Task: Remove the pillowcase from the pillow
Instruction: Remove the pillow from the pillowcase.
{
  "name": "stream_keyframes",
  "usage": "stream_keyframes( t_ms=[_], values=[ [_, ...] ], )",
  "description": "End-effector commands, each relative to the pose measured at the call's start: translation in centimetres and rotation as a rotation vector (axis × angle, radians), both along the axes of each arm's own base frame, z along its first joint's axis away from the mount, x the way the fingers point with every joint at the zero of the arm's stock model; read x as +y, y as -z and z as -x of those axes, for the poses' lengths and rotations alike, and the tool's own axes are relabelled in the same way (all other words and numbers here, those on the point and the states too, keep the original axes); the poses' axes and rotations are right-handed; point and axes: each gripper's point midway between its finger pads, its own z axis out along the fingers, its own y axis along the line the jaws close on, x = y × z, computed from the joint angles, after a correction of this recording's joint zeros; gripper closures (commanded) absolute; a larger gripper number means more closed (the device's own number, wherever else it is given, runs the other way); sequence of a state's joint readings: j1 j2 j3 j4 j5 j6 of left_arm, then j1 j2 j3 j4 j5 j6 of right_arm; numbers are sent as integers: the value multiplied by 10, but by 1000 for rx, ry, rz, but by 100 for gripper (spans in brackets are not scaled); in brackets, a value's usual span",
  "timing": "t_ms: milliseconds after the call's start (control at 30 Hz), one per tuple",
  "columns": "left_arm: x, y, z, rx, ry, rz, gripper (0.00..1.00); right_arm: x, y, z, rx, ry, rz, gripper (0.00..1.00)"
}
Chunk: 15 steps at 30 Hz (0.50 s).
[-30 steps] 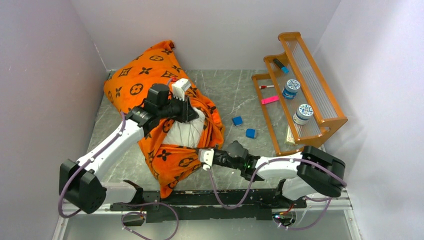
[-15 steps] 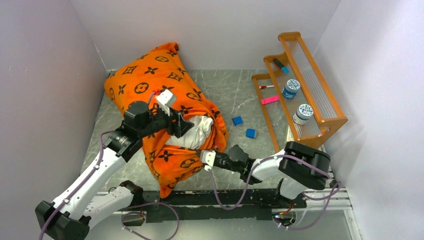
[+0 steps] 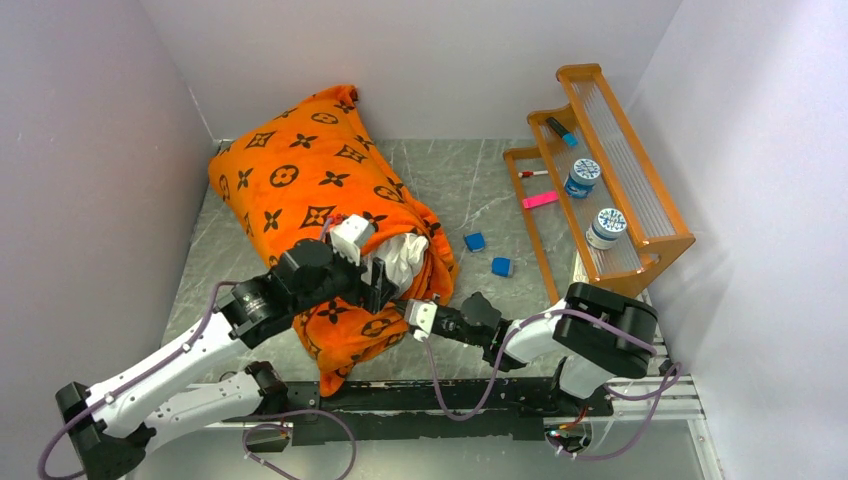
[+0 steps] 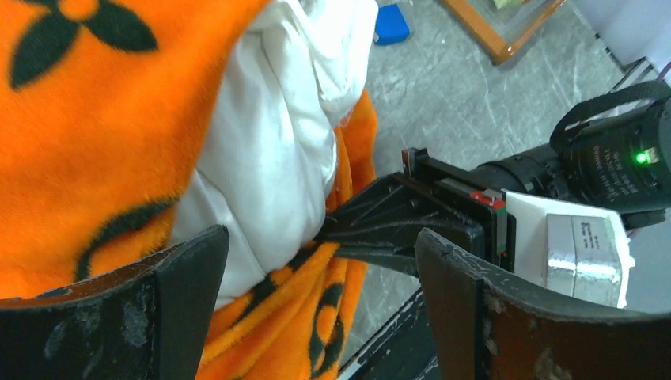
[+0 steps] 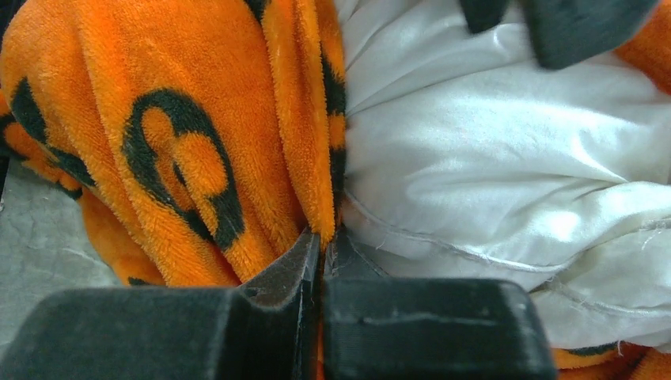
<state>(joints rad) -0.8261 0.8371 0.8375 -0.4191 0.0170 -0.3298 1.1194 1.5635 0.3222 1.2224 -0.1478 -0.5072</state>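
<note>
Two arms reach in from the near edge of the grey marbled table [image 3: 480, 190], and they meet at the near, open end of the pillowcase [image 3: 300, 180]. The right gripper [image 5: 321, 249] is held above the table. Its jaws are pressed together on a fold of the orange fabric at the mouth of the cover, right where that fabric meets the white pillow [image 3: 405, 255]. The left gripper [image 3: 383, 283] hangs just beside it. Its fingers are spread wide with nothing between them, and they face the bared white corner and the right gripper's tips.

Only that crumpled white corner of the pillow shows; the rest sits inside the cover. Loose orange fabric bunches around the corner and trails towards the arm bases. Beyond the grippers the covered pillow runs diagonally away, plump and smooth, to the far left corner of the table by the walls.

Right of the pillow, two small blue blocks [image 3: 474, 241] lie apart on the table. Further right stands an orange stepped rack [image 3: 655, 243] with two white jars [image 3: 582, 177] on its shelves.
</note>
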Motion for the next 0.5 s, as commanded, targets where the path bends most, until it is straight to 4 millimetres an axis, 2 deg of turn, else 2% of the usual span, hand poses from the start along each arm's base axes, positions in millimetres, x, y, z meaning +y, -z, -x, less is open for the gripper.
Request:
stream_keyframes(
  t_ms=[0, 200, 467],
  values=[
    [9, 18, 7, 79, -147, -38, 8, -2, 35, 27, 119, -93, 74, 100],
    [7, 34, 5, 66, -239, -153, 5, -1, 36, 28, 125, -100, 71, 100],
    [3, 38, -23, -23, -369, -221, 4, -3, 39, 32, 132, -112, 78, 100]
  ],
)
